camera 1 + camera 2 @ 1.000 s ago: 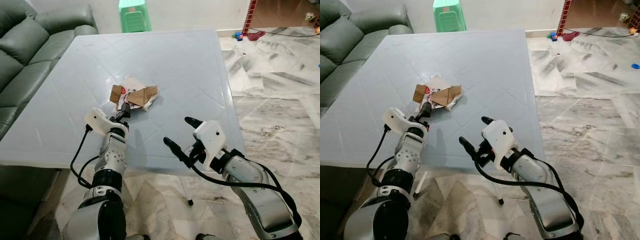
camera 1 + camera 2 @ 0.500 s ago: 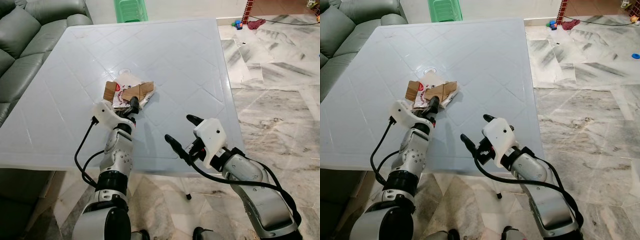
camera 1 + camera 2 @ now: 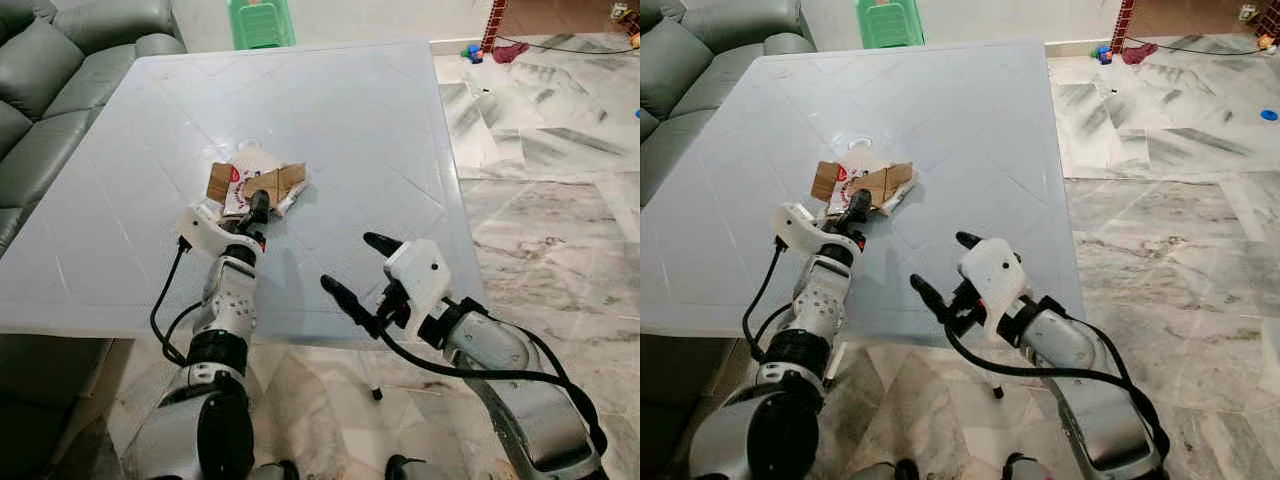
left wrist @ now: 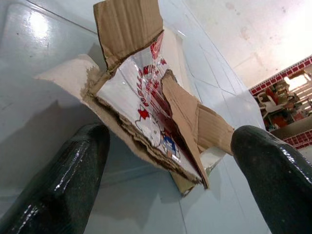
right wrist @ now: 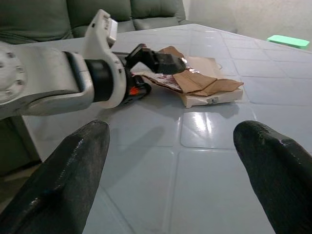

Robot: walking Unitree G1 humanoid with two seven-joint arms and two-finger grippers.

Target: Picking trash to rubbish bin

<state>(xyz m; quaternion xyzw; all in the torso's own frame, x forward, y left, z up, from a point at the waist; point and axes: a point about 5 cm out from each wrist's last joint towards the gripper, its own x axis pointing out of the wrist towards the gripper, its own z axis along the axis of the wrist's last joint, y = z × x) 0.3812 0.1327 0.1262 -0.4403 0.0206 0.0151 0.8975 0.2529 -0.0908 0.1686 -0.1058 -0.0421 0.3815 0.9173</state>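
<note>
The trash is a torn, flattened cardboard pack point(image 3: 262, 183) with red and white print, lying on the pale table point(image 3: 350, 120) left of its middle. My left gripper point(image 3: 256, 208) is open at the pack's near edge. In the left wrist view the pack point(image 4: 146, 112) lies just ahead of and partly between the two spread fingers point(image 4: 73, 170). My right gripper point(image 3: 352, 266) hovers open over the table's front edge, to the right of the pack, holding nothing. In the right wrist view the pack point(image 5: 204, 83) and my left arm point(image 5: 58, 78) are ahead of it.
A grey sofa point(image 3: 45, 90) runs along the table's left side. A green plastic stool point(image 3: 262, 22) stands beyond the far edge. Marble floor point(image 3: 560, 190) opens to the right, with small toys and a cloth point(image 3: 490, 48) far back.
My left gripper has moved only slightly, still at the cardboard pack's near edge. The right arm has hardly moved. The head camera has shifted slightly.
</note>
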